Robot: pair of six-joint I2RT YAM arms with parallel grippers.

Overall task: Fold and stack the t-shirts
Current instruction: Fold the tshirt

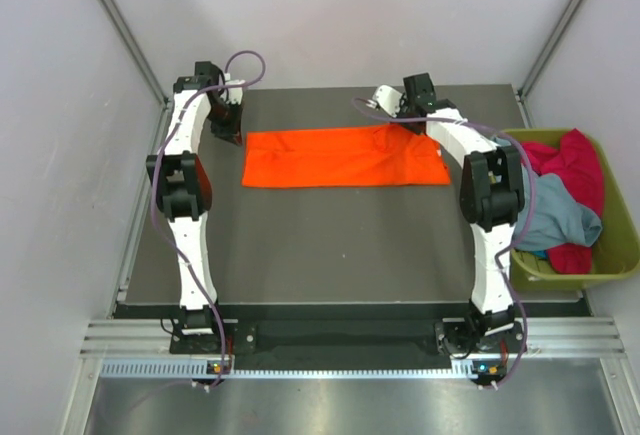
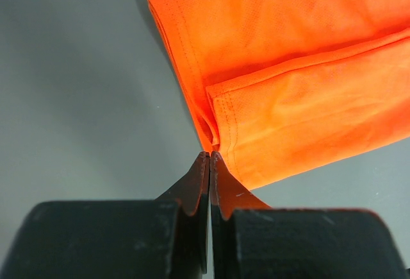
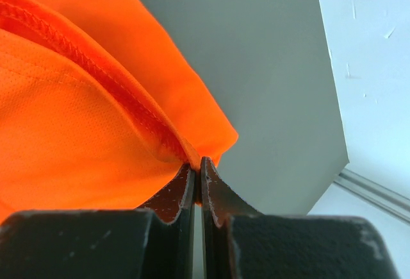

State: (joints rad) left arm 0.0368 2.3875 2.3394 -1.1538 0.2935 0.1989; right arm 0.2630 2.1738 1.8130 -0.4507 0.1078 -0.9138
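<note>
Olive-green bin sits at the dark table's right edge, seemingly just off it

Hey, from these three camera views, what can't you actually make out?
- Top view: how many t-shirts fill the olive bin; magenta cloth and grey-blue cloth are bunched, partly behind the right arm.
- Top view: left gripper and right gripper tips, hidden under their wrists.
- Wrist views: most of the orange t-shirt, cut off by frame edges.

Bright orange t-shirt on dark grey table; magenta-red shirt, grey-blue shirt, olive-green bin.
</note>
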